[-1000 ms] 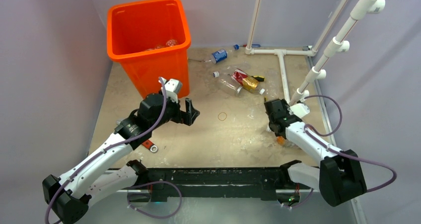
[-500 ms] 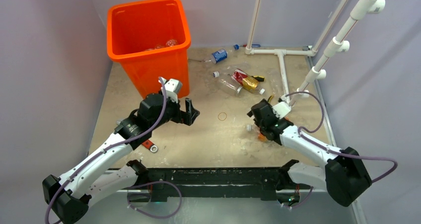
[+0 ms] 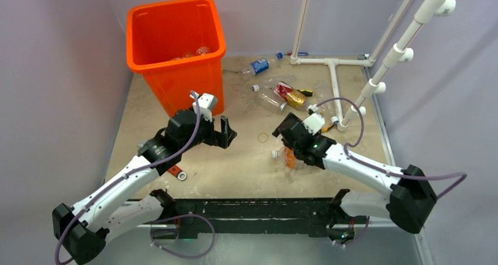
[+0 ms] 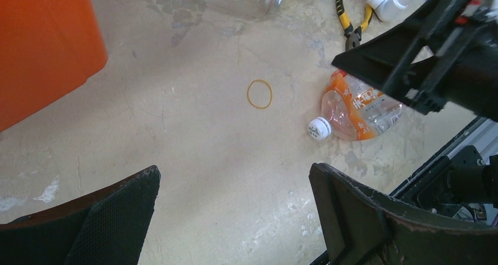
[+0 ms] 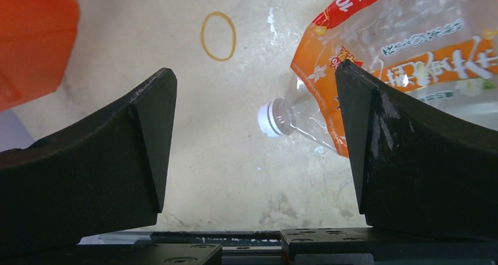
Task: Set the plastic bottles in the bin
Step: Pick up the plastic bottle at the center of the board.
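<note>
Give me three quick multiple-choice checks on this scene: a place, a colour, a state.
1. Where is the orange-labelled bottle?
A) in the bin
B) on the table, below the right tool
C) hanging off the table's edge

2. What colour is its cap?
A) blue
B) red
C) white

3. The right tool is:
A) open
B) shut on the bottle
C) shut, empty

Answers:
1 B: the bottle lies on the table, framed by the tool's fingers in the right wrist view.
2 C: the cap shows white in both wrist views.
3 A: the fingers stand wide apart.
</note>
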